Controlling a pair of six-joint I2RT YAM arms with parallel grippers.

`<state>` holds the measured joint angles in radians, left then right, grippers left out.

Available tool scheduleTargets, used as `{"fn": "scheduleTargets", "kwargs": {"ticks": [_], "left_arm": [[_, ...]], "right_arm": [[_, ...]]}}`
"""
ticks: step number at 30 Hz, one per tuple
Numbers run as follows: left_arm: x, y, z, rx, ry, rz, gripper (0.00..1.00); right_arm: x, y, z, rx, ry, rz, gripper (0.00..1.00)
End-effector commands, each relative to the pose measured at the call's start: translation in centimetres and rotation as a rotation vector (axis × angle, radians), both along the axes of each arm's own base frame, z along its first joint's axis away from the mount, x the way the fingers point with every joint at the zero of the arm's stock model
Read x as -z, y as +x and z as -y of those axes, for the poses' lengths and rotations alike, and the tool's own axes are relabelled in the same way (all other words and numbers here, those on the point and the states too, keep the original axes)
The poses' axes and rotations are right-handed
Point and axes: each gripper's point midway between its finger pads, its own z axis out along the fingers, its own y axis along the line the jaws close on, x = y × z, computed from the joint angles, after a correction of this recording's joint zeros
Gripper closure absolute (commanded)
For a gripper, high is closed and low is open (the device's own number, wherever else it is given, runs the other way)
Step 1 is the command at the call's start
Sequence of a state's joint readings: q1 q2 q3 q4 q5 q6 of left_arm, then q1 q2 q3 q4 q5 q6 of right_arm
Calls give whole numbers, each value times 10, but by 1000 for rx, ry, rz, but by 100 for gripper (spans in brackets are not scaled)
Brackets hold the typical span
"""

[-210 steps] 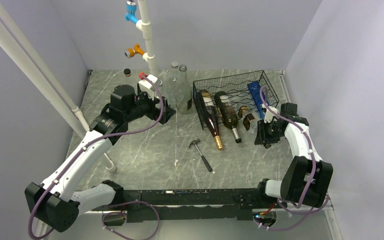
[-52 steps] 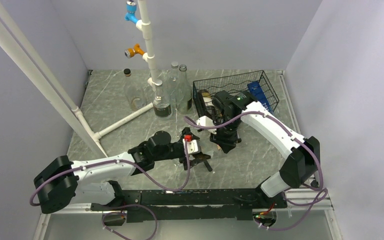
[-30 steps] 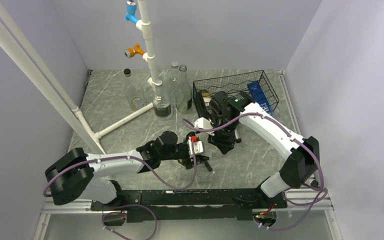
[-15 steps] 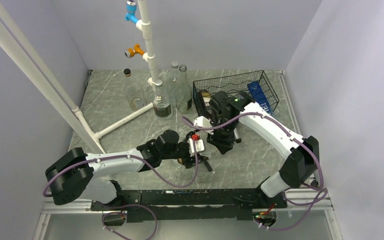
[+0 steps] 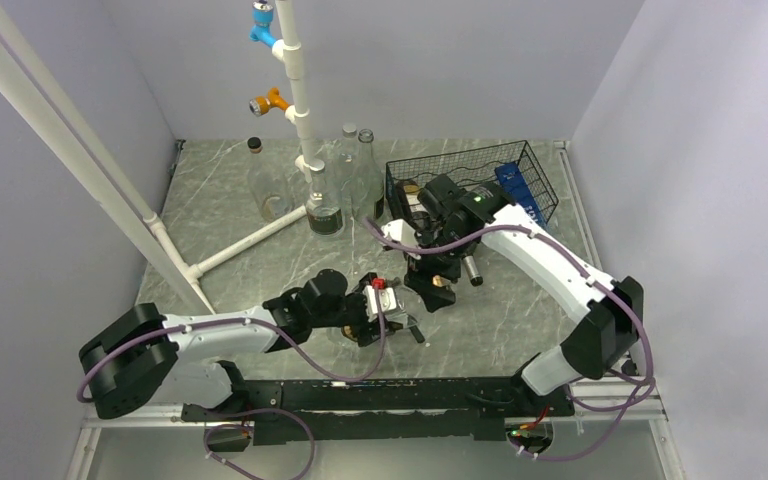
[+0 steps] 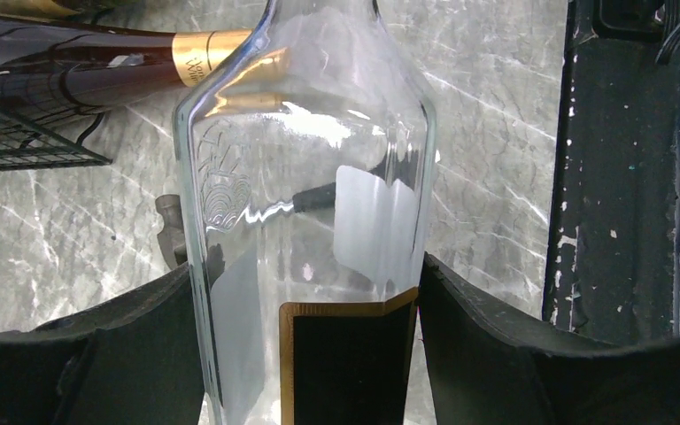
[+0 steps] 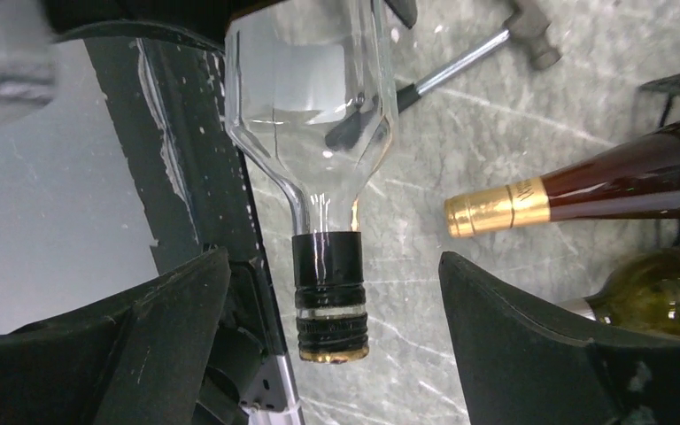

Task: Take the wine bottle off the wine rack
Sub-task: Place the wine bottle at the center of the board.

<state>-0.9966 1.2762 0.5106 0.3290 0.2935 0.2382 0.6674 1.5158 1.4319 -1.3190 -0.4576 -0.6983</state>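
A clear glass wine bottle [image 6: 305, 177] with a black, gold-edged label is off the rack, held over the table. My left gripper [image 6: 308, 266] is shut on its body, both pads pressed to the glass. In the top view this gripper [image 5: 392, 312] is near the table's front middle. The bottle's black-capped neck [image 7: 329, 283] points between the fingers of my right gripper [image 7: 332, 261], which is open and touches nothing. The black wire wine rack [image 5: 520, 165] stands at the back right behind the right gripper [image 5: 430, 285]. A dark bottle with gold foil [image 7: 584, 195] still lies in it.
A greenish bottle [image 7: 664, 292] lies beside the dark one. A hammer [image 7: 487, 44] lies on the marble under the held bottle. Four clear bottles [image 5: 360, 175] stand at the back by the white pipe frame [image 5: 295, 80]. A blue box [image 5: 515, 190] is in the rack.
My right gripper has moved left toward the table's middle, opened and let go of the bottle's neck. My left gripper has closed on the bottle's body and carried it slightly toward the front edge.
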Motion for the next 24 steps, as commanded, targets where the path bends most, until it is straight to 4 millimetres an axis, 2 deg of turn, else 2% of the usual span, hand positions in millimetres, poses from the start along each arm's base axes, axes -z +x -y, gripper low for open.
{"fn": "scheduleTargets", "kwargs": {"ticks": [1, 4, 6, 9, 17, 24], "left_arm": [[-71, 14, 11, -35, -240, 122, 100], [-77, 14, 6, -61, -273, 125, 100], [-81, 15, 3, -79, -293, 126, 100], [-91, 16, -3, -116, -337, 130, 100], [-121, 16, -13, -187, -513, 112, 100], [-133, 11, -17, -194, -579, 83, 100]], "right_arm": [[-59, 8, -19, 43, 221, 106, 8], [-92, 16, -14, 102, 419, 46, 7], [-110, 24, -4, 147, 538, 38, 6], [-122, 21, -4, 146, 625, 54, 5], [-112, 19, -15, 65, 747, 88, 4], [-104, 10, -27, -106, 839, 65, 3]]}}
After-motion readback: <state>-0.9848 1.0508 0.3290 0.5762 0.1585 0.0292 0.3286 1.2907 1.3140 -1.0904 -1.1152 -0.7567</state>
